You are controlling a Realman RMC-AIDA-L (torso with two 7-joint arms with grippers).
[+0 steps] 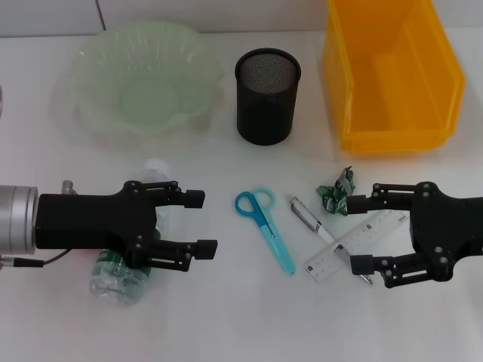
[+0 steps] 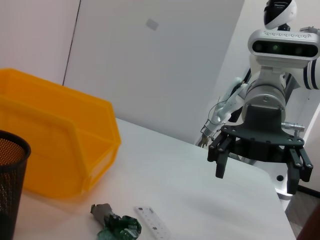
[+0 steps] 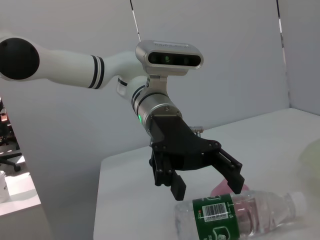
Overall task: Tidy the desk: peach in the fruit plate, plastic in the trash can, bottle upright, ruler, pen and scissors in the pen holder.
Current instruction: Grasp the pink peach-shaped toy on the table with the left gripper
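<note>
The clear bottle (image 1: 124, 275) with a green label lies on its side under my left gripper (image 1: 202, 223), which hovers open above it. Seen from the right wrist, a bit of pink, perhaps the peach (image 3: 219, 188), shows behind the bottle (image 3: 240, 215); in the head view my left arm hides it. Blue scissors (image 1: 264, 226), a pen (image 1: 308, 219) and a clear ruler (image 1: 355, 245) lie flat at centre right. Crumpled green plastic (image 1: 336, 194) sits beside them. My right gripper (image 1: 358, 233) is open over the ruler's end. At the back are the green fruit plate (image 1: 98, 53), the black mesh pen holder (image 1: 266, 94) and the yellow trash can (image 1: 389, 139).
The left wrist view shows the right gripper (image 2: 256, 180) open above the white table, with the plastic (image 2: 117, 225) and the ruler (image 2: 152, 225) in front of the yellow bin (image 2: 60, 145). The table edge lies behind each arm.
</note>
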